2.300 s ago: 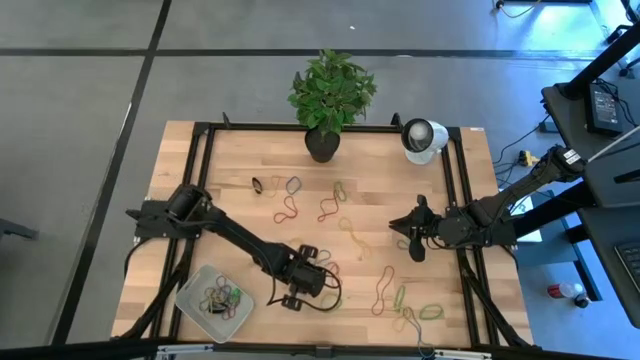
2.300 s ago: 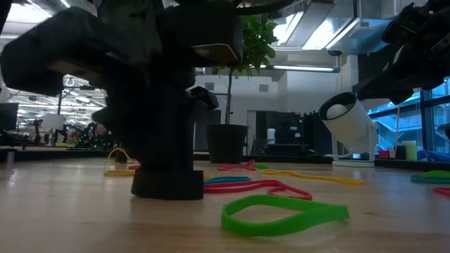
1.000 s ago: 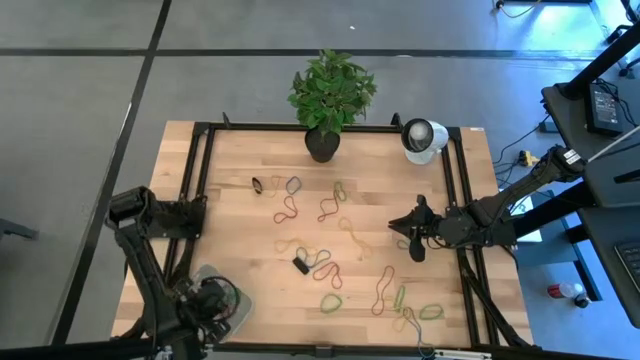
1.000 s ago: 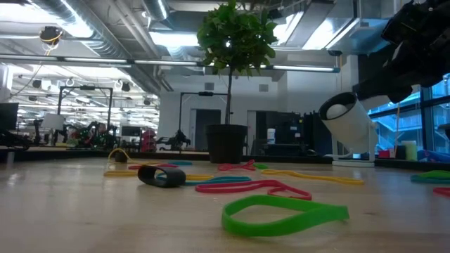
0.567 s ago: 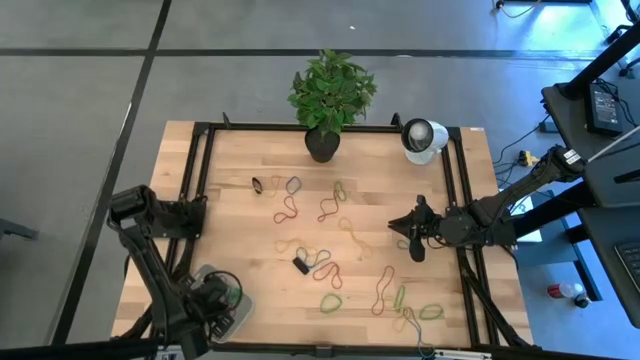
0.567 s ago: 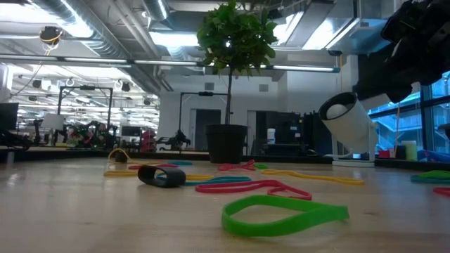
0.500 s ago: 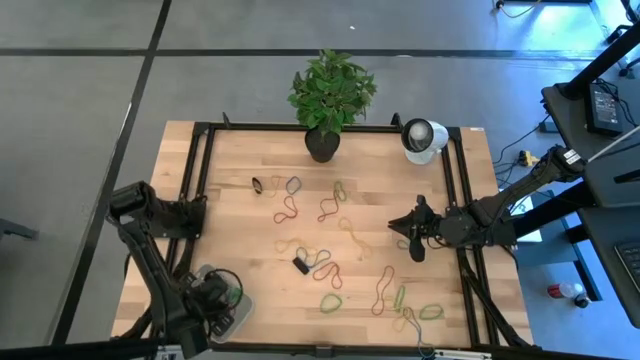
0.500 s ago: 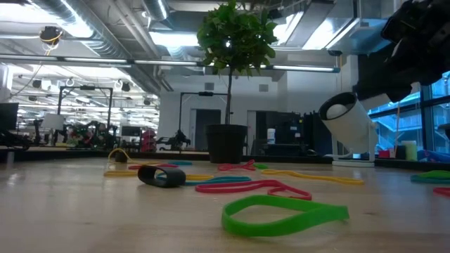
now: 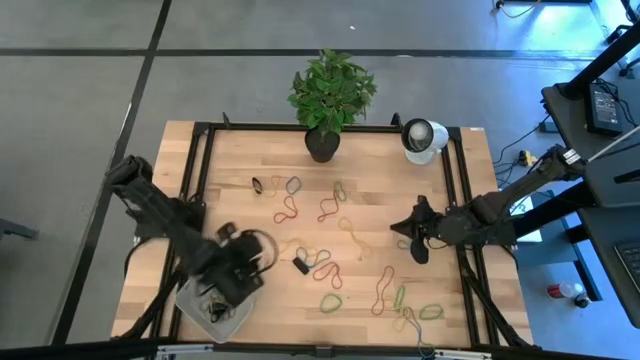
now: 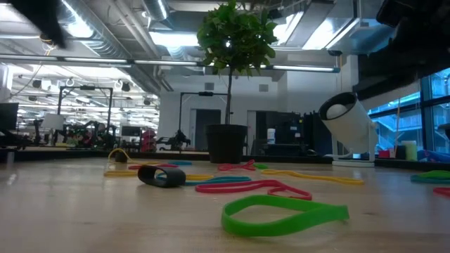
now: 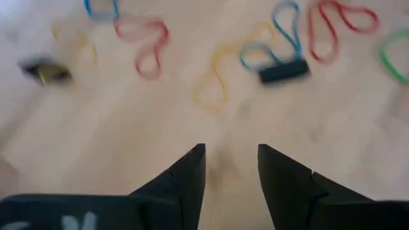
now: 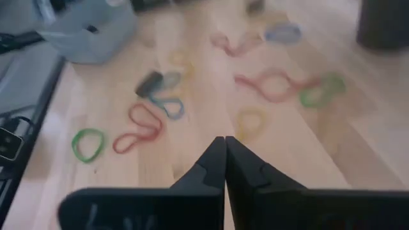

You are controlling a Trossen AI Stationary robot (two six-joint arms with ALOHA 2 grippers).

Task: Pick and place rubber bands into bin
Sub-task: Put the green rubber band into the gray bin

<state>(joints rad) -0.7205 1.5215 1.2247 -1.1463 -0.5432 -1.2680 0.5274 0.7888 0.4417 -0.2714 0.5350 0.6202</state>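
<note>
- Sitting at the surface's (image 9: 230, 160) near-left corner, the bin (image 9: 212, 305) holds some rubber bands; the left pincer (image 11: 231, 167), parted and empty just beside it, could nudge it.
- The right pincer (image 12: 224, 160), shut on nothing, risks pressing overlapping rubber bands (image 9: 322, 268) without catching one.
- The wide black rubber band could get grabbed instead.

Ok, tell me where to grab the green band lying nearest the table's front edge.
Judging by its pose, take the green band from above, pincer straddling one long side of the loop. It stands on its edge, so a side approach would meet it too; its open middle leaves room for a finger.
</note>
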